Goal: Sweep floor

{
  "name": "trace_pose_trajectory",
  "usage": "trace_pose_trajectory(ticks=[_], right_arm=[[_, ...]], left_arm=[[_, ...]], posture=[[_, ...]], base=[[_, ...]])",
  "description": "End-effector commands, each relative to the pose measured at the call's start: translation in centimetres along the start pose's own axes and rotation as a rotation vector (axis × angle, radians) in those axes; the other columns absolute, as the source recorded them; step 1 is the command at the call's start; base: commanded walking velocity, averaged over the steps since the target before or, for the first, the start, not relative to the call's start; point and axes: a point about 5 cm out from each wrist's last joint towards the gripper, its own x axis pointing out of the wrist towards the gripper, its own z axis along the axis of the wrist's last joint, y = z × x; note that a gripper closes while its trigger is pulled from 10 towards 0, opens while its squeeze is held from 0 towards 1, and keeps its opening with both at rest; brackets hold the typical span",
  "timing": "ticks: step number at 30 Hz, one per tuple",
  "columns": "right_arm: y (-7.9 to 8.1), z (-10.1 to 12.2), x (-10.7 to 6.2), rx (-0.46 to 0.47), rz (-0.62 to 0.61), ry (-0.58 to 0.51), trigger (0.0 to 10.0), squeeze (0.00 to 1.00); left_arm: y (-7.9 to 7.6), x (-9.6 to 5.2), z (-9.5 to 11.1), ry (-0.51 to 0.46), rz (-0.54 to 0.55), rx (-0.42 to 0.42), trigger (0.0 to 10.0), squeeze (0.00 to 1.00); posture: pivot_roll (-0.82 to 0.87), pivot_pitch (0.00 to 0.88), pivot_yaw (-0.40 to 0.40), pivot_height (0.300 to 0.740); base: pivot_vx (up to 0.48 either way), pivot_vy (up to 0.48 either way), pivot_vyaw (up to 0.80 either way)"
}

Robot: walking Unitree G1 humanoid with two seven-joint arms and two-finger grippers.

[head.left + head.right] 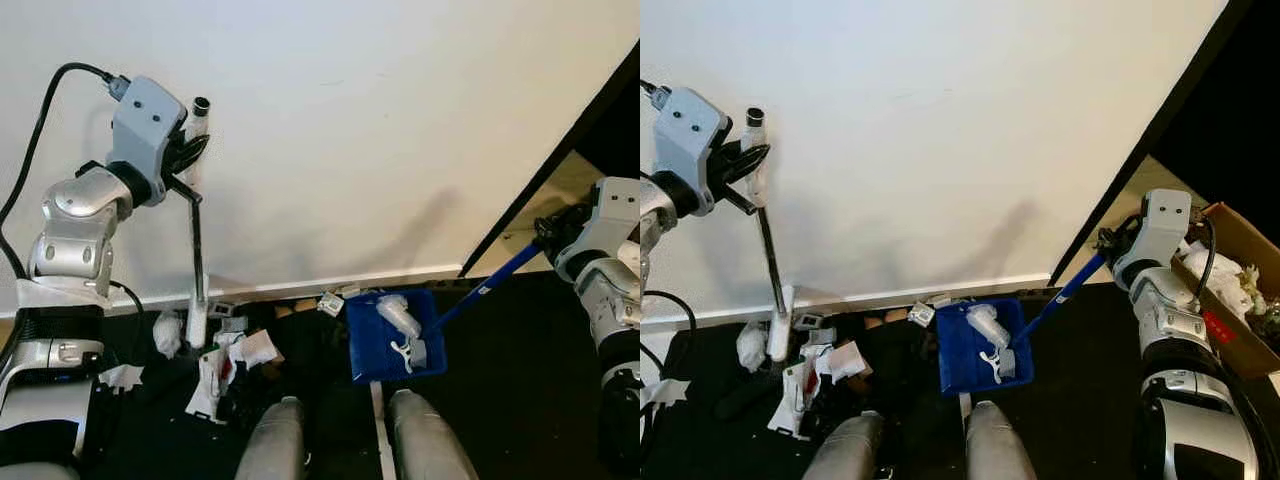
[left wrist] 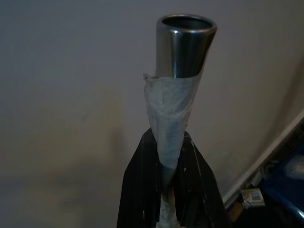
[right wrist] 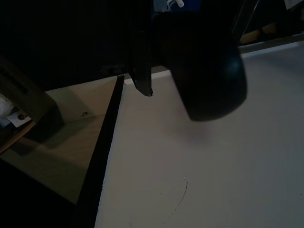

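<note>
The left gripper (image 1: 188, 148) is raised high on the left and clamped around the taped upper end of the broom handle (image 1: 196, 235), whose open metal tip pokes out above the black fingers (image 2: 142, 190) in the left wrist view. The handle drops to the broom head (image 1: 196, 325), which rests on the dark floor (image 1: 1080, 400) by the white skirting board (image 1: 330, 282) at the foot of the wall. The right gripper (image 1: 1110, 243) is out to the right, closed on the end of the long blue handle (image 1: 1060, 295) of the blue dustpan (image 1: 958, 355), which sits on the floor just ahead of the robot's feet, right of the broom. By my reading the job is partly done: the pan already holds a white plastic bottle (image 1: 987, 325) and a small white piece beside it. A loose heap of crumpled paper scraps (image 1: 225, 365) is spread around the broom head to the left of the pan, with a few small bits (image 1: 330, 303) near the skirting just beyond the pan's far left corner. That litter is what is left to sweep rightward into the pan. A cardboard box of rubbish (image 1: 1230, 270) stands far right, perhaps where the pan gets emptied.
</note>
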Motion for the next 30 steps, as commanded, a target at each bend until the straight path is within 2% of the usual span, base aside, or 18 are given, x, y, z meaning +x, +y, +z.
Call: trace_pose_trajectory(ticks=[1,6,10,11,14,21,23,25,27,30], right_arm=[[0.2,-0.7,0.0,-0.022,0.019,0.034,10.0,0.0],[0.3,-0.6,0.1,-0.026,0.022,0.038,10.0,0.0],[0.4,-0.7,0.2,-0.02,0.021,0.036,10.0,0.0],[0.4,-0.7,0.2,-0.02,0.021,0.036,10.0,0.0],[0.6,-0.9,0.2,-0.013,0.022,0.032,10.0,0.0],[0.5,-1.5,-0.1,0.005,0.015,0.028,10.0,0.0],[0.5,-1.5,-0.1,0.012,0.009,0.022,10.0,0.0],[0.6,-1.5,-0.1,0.015,0.007,0.018,10.0,0.0],[0.7,-1.4,0.0,0.026,0.005,-0.006,10.0,0.0],[0.8,-1.4,0.0,0.03,0.004,-0.013,10.0,0.0]], left_arm=[[1.2,0.1,1.6,-0.035,0.04,0.093,10.0,0.0],[1.1,0.6,1.3,-0.031,0.047,0.095,10.0,0.0],[-0.2,1.3,0.4,-0.076,0.09,-0.075,10.0,0.0],[-0.2,1.3,0.4,-0.076,0.09,-0.075,10.0,0.0],[-0.9,1.6,-0.5,-0.064,0.125,-0.149,10.0,0.0],[-1.1,1.7,-2.1,-0.024,0.173,-0.202,10.0,0.0],[-1.6,1.7,-3.4,-0.007,0.19,-0.222,10.0,0.0],[-1.8,1.7,-3.7,0.003,0.194,-0.22,10.0,0.0],[-2.3,1.7,-3.9,-0.025,0.229,-0.272,10.0,0.0],[-2.5,1.8,-4.0,-0.044,0.247,-0.308,10.0,0.0]], posture=[[0.05,0.055,-0.007,0.74],[0.04,0.054,-0.015,0.74],[0.04,0.047,-0.002,0.74],[0.04,0.047,-0.002,0.74],[0.04,0.044,0.007,0.74],[0.05,0.045,0.022,0.74],[0.06,0.046,0.035,0.74],[0.06,0.046,0.038,0.74],[0.07,0.042,0.043,0.74],[0.07,0.043,0.045,0.74]], base=[[0.0,0.0,0.0],[0.0,0.0,0.0],[0.0,0.0,0.0],[0.0,0.0,0.0],[0.0,0.0,0.0],[0.0,0.0,0.0],[0.0,0.0,0.0],[0.0,0.0,0.0],[0.0,0.0,0.0],[0.0,0.0,0.0]])
